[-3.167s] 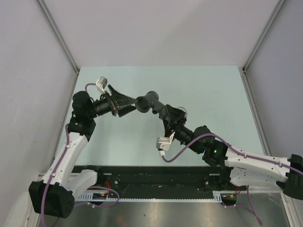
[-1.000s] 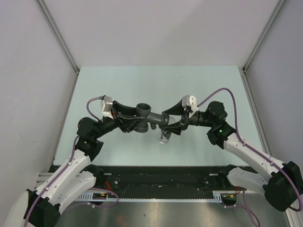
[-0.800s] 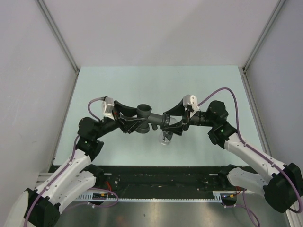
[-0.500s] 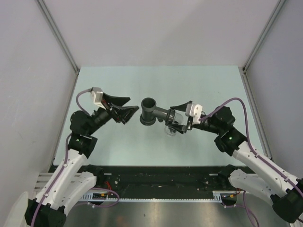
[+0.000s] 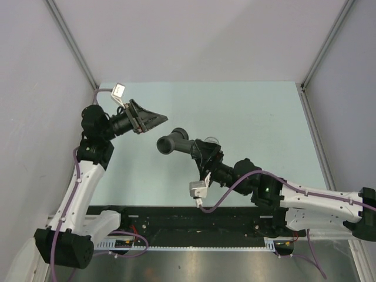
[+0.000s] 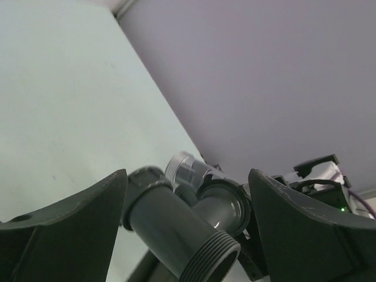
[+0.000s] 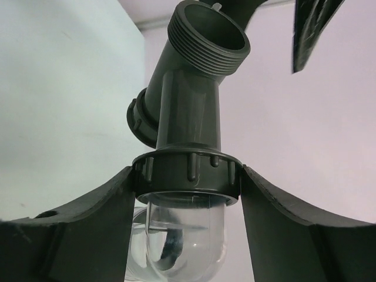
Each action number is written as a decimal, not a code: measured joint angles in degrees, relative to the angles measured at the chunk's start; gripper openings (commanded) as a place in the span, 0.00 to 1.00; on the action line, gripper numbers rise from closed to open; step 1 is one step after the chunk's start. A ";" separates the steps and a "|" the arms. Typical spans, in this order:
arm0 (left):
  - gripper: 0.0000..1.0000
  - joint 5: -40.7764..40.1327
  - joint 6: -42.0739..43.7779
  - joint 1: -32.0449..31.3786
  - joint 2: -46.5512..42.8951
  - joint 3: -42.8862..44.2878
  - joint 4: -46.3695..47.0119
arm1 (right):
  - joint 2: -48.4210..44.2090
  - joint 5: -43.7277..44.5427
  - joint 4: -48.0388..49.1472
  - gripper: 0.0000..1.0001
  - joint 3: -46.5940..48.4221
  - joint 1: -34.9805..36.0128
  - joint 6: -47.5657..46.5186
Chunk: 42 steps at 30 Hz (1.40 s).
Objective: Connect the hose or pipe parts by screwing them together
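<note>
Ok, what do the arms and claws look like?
The left arm and right arm have white shells on the lower links and black joints. The left claw and right claw are black with wedge-shaped fingers. A purple cable runs along each arm to a pale wrist camera. A green light glows on the right arm.

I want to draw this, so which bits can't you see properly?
- Right wrist view: the bottom edge cuts off the clear cup under the grey pipe fitting.
- Top view: the right gripper covers the spot where it holds the fitting.
- Left wrist view: the bottom edge cuts off the fitting's lower part.
</note>
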 measured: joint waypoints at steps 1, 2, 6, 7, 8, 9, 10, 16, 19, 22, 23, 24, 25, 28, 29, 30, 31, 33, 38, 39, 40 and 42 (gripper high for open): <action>0.89 0.83 -0.90 0.17 1.03 -0.13 -1.01 | 0.79 2.45 0.81 0.00 -0.11 1.18 -2.93; 0.89 1.53 -1.62 0.33 1.66 -0.46 -1.79 | 1.46 4.74 1.68 0.00 -0.15 2.21 -5.49; 0.89 3.15 -3.15 1.05 2.12 -1.68 -4.11 | 2.73 10.82 3.91 0.00 -0.22 4.37 -12.72; 0.89 3.52 -3.34 1.14 2.21 -1.79 -4.22 | 2.73 11.61 4.15 0.00 -0.22 4.57 -13.42; 0.89 4.09 -3.65 1.18 2.47 -1.81 -4.26 | 2.78 12.55 4.68 0.00 -0.26 4.79 -14.43; 0.89 4.63 -4.02 1.20 2.84 -1.81 -4.22 | 2.84 13.44 5.55 0.00 -0.48 4.98 -15.50; 0.89 5.16 -4.31 1.20 3.34 -1.81 -4.24 | 2.97 14.16 6.27 0.00 -0.76 5.18 -16.39; 0.84 7.52 -6.78 0.74 6.21 -2.40 -4.55 | 5.11 15.54 10.29 0.00 -2.54 6.54 -20.55; 0.77 8.87 -8.15 -0.85 7.85 -2.73 -4.72 | 6.36 15.43 12.04 0.00 -2.99 7.02 -21.88; 0.71 9.49 -9.46 -3.34 10.21 -2.73 -4.87 | 7.82 15.65 13.77 0.00 -2.99 7.10 -22.86; 0.67 9.86 -9.86 -4.13 10.86 -2.73 -4.96 | 8.31 15.85 14.34 0.00 -2.99 7.08 -23.17; 0.62 10.05 -10.43 -4.96 11.32 -2.73 -5.09 | 8.66 16.04 14.64 0.00 -2.99 7.06 -23.28; 0.55 9.79 -10.73 -5.29 11.54 -2.73 -5.18 | 8.87 16.50 14.67 0.00 -3.10 7.10 -23.63; 0.38 9.14 -11.89 -5.27 11.52 -2.73 -5.35 | 9.01 16.37 15.15 0.00 -3.48 7.39 -24.52; 0.32 9.09 -12.04 -5.27 11.52 -2.73 -5.40 | 9.01 16.33 15.34 0.00 -3.54 7.43 -24.41; 0.25 9.05 -12.07 -5.27 11.52 -2.73 -5.44 | 9.01 16.28 15.39 0.00 -3.56 7.45 -24.15; 0.06 8.90 -12.04 -5.27 11.52 -2.73 -5.42 | 9.01 16.02 15.50 0.00 -3.56 7.37 -23.23; 0.01 8.52 -11.61 -5.27 11.52 -2.73 -5.49 | 8.92 15.17 15.45 0.00 -3.56 6.80 -20.26; 0.00 5.79 -10.78 -5.75 9.99 -4.76 -0.92 | 6.38 6.54 13.20 0.00 -3.56 1.31 -5.22; 0.00 5.14 -11.10 -5.81 8.72 -6.82 2.75 | 5.68 3.89 12.48 0.00 -3.56 -0.72 -0.39; 0.00 4.04 -11.08 -5.90 7.08 -9.09 6.40 | 5.14 0.90 11.50 0.00 -3.48 -3.32 5.01; 0.00 1.18 -9.07 -6.25 4.07 -12.41 11.47 | 4.70 -4.72 10.32 0.00 -3.13 -8.68 15.04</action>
